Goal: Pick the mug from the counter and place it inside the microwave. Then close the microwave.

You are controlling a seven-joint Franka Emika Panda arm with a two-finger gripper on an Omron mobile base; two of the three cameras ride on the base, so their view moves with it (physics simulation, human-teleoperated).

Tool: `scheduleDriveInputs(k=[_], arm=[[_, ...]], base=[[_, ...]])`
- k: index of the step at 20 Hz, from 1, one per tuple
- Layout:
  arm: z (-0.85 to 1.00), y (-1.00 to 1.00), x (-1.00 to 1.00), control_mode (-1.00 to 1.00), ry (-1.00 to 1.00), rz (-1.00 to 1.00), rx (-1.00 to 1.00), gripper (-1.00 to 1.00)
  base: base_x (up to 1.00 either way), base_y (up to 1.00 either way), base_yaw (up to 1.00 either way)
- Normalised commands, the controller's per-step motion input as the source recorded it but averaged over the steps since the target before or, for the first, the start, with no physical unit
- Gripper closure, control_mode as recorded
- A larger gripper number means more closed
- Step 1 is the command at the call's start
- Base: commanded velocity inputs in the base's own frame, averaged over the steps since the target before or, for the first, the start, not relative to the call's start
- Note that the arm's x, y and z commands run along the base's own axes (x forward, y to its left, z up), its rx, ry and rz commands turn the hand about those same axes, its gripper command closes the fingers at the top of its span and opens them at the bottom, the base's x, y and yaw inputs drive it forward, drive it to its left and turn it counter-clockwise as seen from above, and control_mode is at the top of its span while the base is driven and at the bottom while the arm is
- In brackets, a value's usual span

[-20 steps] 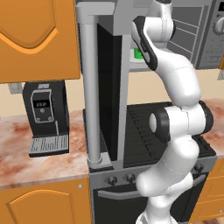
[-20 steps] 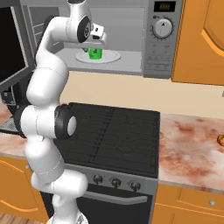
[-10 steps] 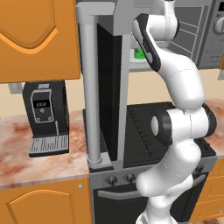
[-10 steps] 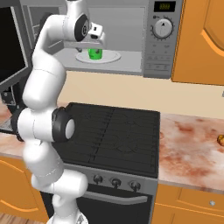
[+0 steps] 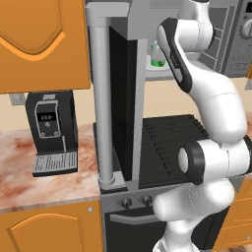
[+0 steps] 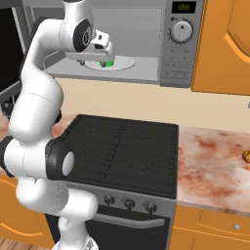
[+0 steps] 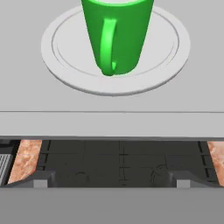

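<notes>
Mug [image 7: 117,35], bright green, stands upright on the white turntable plate [image 7: 65,57] inside the microwave [image 6: 178,58], its handle turned toward the fingers. It sits straight ahead of the fingertips [image 7: 40,180] and clear of them, with the bare rim of the plate and the grey microwave floor between. The gripper [image 7: 111,182] is spread wide and holds nothing: one dark tip rises at each side of the hand view, well apart, both outside the microwave's front edge.

Below the fingers lies the black ridged stove top [image 6: 122,146], and to either side of it, past each tip, a strip of the mottled counter [image 7: 24,159]. From the right base view the hand hangs just in front of the mug, partly covering it. The microwave door [image 5: 120,98] stands swung fully open, off to the fingers' left. Farther left on the counter sits a small black coffee machine [image 5: 49,133]. Far to the right, a tiny orange-brown lump [image 6: 246,156] rests on the counter.
</notes>
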Motion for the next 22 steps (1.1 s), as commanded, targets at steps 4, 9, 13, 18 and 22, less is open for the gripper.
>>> scheduleDriveInputs(k=[4,9,13,18,22], arm=[[-0.52,0.00,-0.27,-1.00,-0.12,0.00,0.00,-1.00],[-0.41,0.00,-0.14,-1.00,-0.16,0.00,0.00,-1.00],[-0.18,0.00,-0.24,-1.00,-0.16,0.00,0.00,-1.00],[0.02,0.05,-0.40,-1.00,-0.14,0.00,0.00,-1.00],[0.26,0.11,-0.69,-1.00,-0.05,0.00,0.00,-1.00]], base=[[0.00,0.00,0.00],[0.00,0.00,0.00],[0.00,0.00,0.00],[0.00,0.00,0.00],[0.00,0.00,0.00]])
